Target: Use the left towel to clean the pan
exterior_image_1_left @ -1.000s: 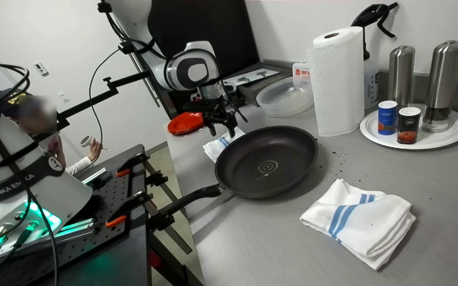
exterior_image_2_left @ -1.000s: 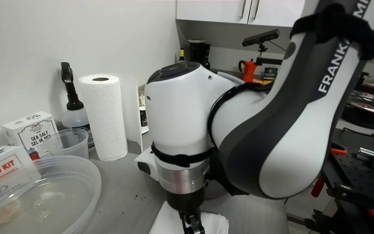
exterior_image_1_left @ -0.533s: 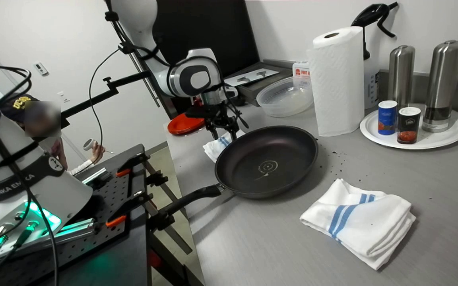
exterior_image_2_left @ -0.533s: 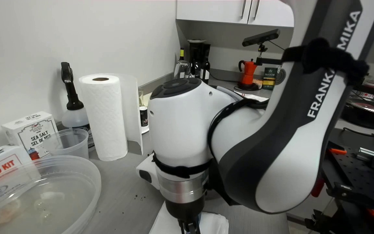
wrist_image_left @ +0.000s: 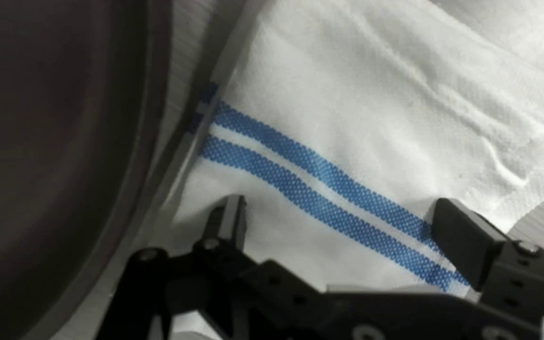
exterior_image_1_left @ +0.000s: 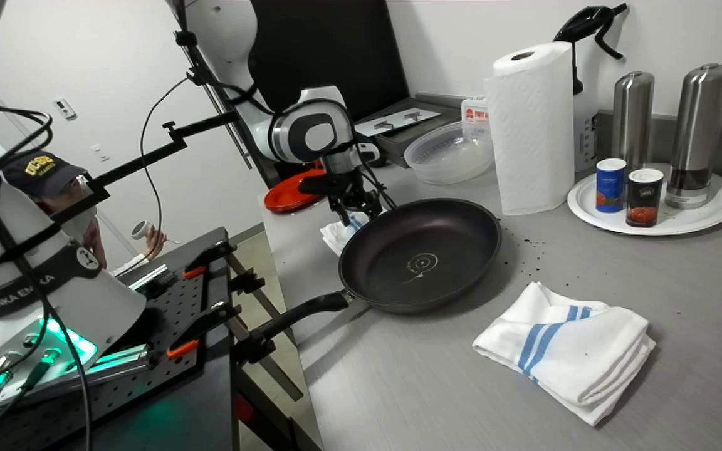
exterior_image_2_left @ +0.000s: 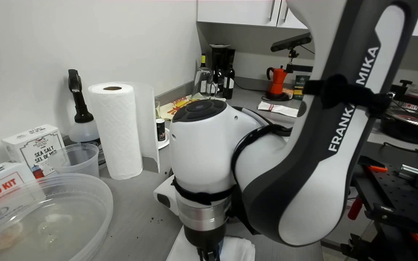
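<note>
The left towel (exterior_image_1_left: 336,238), white with two blue stripes, lies folded on the counter just behind the pan in an exterior view. My gripper (exterior_image_1_left: 360,217) points down over it, jaws wide apart. Filling most of the wrist view, the towel (wrist_image_left: 371,118) spreads beneath the open gripper (wrist_image_left: 340,205) and shows between both fingers (wrist_image_left: 465,236). Whether the fingertips touch the cloth I cannot tell. The black pan (exterior_image_1_left: 423,263) stands close beside the towel, its handle over the counter edge; its rim curves along the left of the wrist view. Part of the towel (exterior_image_2_left: 240,248) shows below my arm.
A second striped towel (exterior_image_1_left: 568,351) lies in front of the pan. Around are red plates (exterior_image_1_left: 292,193), a clear plastic tub (exterior_image_1_left: 449,153), a paper towel roll (exterior_image_1_left: 530,131) and a white plate (exterior_image_1_left: 721,197) with shakers and mills. The counter edge runs near the pan's handle.
My arm has come down and shifted slightly toward the pan, bringing the gripper from above the towel to close over it. The jaws stay apart. Towel and pan have not moved.
</note>
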### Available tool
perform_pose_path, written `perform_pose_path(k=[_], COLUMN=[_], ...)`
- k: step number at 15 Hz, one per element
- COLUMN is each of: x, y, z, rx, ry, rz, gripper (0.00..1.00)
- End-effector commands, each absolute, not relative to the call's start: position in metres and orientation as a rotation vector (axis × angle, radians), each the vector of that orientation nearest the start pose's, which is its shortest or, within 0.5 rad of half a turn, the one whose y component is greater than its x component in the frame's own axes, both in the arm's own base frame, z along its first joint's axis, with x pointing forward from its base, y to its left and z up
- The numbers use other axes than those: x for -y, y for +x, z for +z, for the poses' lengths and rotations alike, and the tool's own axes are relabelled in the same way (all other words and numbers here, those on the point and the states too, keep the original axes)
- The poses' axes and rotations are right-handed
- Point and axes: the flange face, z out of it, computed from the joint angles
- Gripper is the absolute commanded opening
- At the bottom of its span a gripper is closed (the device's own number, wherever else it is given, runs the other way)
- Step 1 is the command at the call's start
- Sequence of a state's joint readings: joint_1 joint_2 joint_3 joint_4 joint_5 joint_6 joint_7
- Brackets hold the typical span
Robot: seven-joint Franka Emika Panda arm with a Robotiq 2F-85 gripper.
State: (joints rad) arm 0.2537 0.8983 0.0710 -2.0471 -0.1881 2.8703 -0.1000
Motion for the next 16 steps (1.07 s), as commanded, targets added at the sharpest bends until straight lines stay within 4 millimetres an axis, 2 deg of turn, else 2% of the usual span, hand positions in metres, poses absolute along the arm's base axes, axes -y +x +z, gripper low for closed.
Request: perform_pose_path(k=[1, 4, 5, 6, 8, 16], x=[-0.1872, -0.1865, -0.1864, -0.1861, -0.1843, -0.1804], y=[0.5052, 0.5044, 0.5042, 0.5041, 0.5027, 0.5024], z=[-0.0142, -0.0145, -0.0144, -0.0145, -0.0162, -0.0186], rx=[0.894, 0.897, 0.896, 0.894, 0.894, 0.884], ry=[-3.015, -3.016, -3.015, -3.015, -3.015, -3.026], rz=[0.073, 0.077, 0.077, 0.077, 0.084, 0.096], gripper=[1.0, 1.0, 0.97, 0.73, 0.71, 0.1])
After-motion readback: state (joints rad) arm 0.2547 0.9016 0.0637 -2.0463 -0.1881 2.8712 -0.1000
